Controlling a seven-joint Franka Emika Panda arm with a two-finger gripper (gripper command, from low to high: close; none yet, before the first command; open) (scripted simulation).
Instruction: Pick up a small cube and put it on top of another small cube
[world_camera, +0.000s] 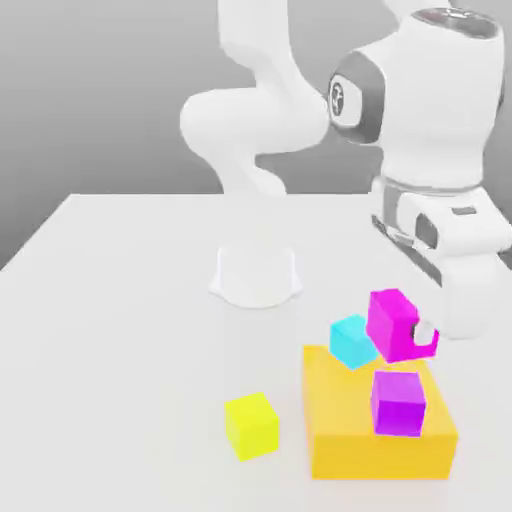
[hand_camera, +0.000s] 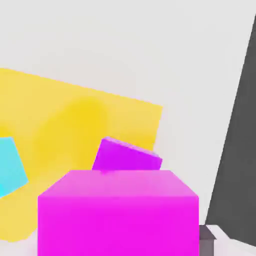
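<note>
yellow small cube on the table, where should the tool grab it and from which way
Take the yellow small cube by two opposite vertical faces, coming straight down from above. It sits flat on the table by itself, apart from the orange block on the exterior view's right, so its sides are free and its top is open. This is a judgement; the tool would likely need to align with its slightly turned faces.

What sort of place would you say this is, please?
Probably a simulated tabletop test scene: a plain white table, flat-coloured blocks such as the fuchsia cube at the gripper and a yellow cube, against an empty grey backdrop.
</note>
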